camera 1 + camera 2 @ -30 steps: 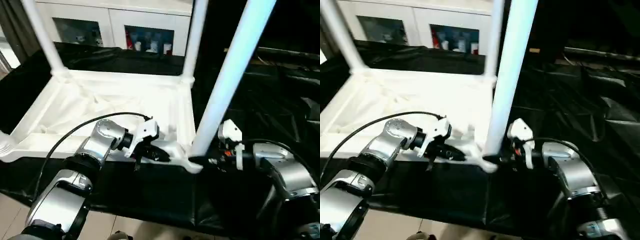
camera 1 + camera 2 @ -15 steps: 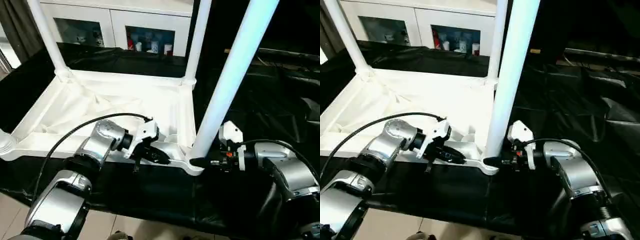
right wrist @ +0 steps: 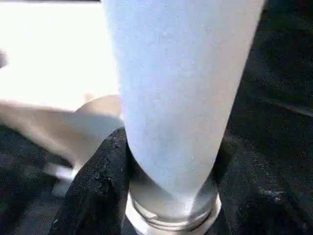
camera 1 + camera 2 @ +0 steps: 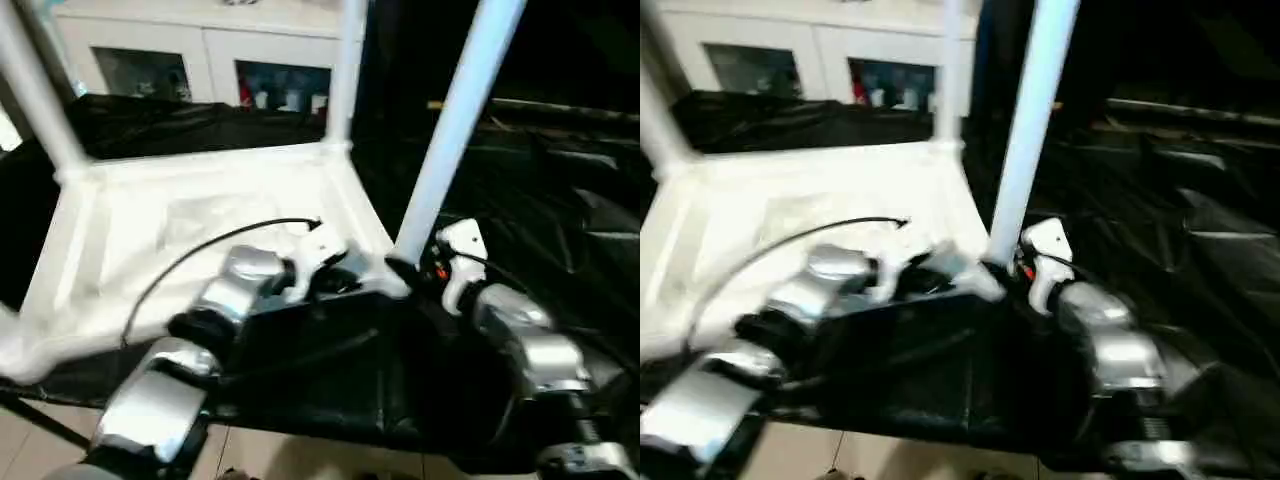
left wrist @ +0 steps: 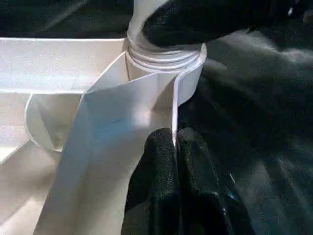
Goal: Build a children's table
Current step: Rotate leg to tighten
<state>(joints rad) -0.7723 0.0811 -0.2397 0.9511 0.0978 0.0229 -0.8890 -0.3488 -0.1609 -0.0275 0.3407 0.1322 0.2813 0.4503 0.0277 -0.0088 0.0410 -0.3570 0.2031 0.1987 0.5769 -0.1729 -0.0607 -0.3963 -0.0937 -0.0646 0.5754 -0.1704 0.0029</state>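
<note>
The white table top (image 4: 190, 215) lies underside up on a black-covered bench (image 4: 330, 370). Four white legs stand in its corner sockets: far left (image 4: 35, 100), far right, near right and, mostly out of view, near left. My left gripper (image 4: 335, 280) is shut on the top's thin rim (image 5: 146, 112) just beside the near right socket (image 5: 166, 58), its fingers (image 5: 161, 161) pinching the wall. My right gripper (image 4: 405, 270) is shut on the base of the near right leg (image 3: 171, 98), one black finger (image 3: 102, 186) on each side.
A white cabinet (image 4: 200, 70) with glass doors stands behind the bench. Crumpled black sheeting (image 4: 560, 200) covers the area to the right. Pale floor tiles (image 4: 260, 455) show below the bench's front edge.
The view has shifted and blurred. The near right corner, with both grippers still holding it, now sits farther back from the bench's front edge, and the top looks turned leftward.
</note>
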